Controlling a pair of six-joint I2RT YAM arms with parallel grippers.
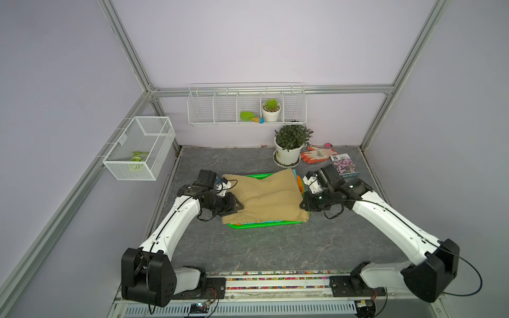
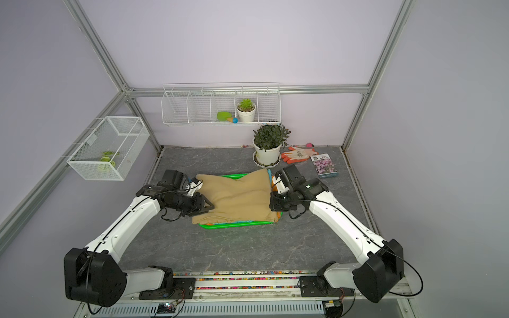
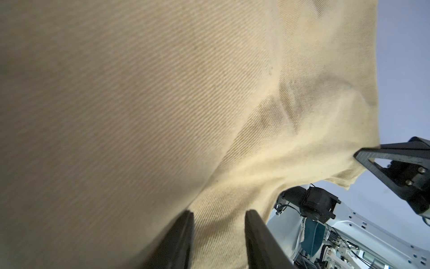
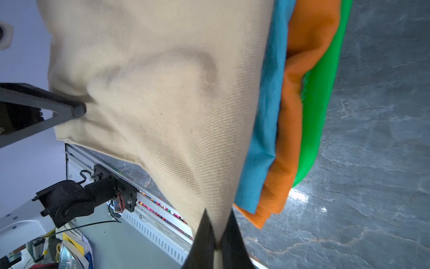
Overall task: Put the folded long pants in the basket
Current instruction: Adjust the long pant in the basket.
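Nothing is reading clearly anywhere: the flat packet with the purple-flower photo (image 1: 344, 165) (image 2: 324, 165), lying on the grey marbled desk (image 1: 248, 247) in both top views, is carrying a dark logo and small print on its pale header, too tiny to make out.

— What do you look like?
— White shells on my left arm (image 1: 179, 217) and right arm (image 1: 385, 217), bulky black joint housings (image 1: 146, 275), thin black cables (image 1: 468, 275) looping alongside.
— Your right gripper (image 4: 218, 210)?
— Black, with triangular open-frame fingers (image 3: 395, 152), two small screws (image 3: 421, 170) at the base.
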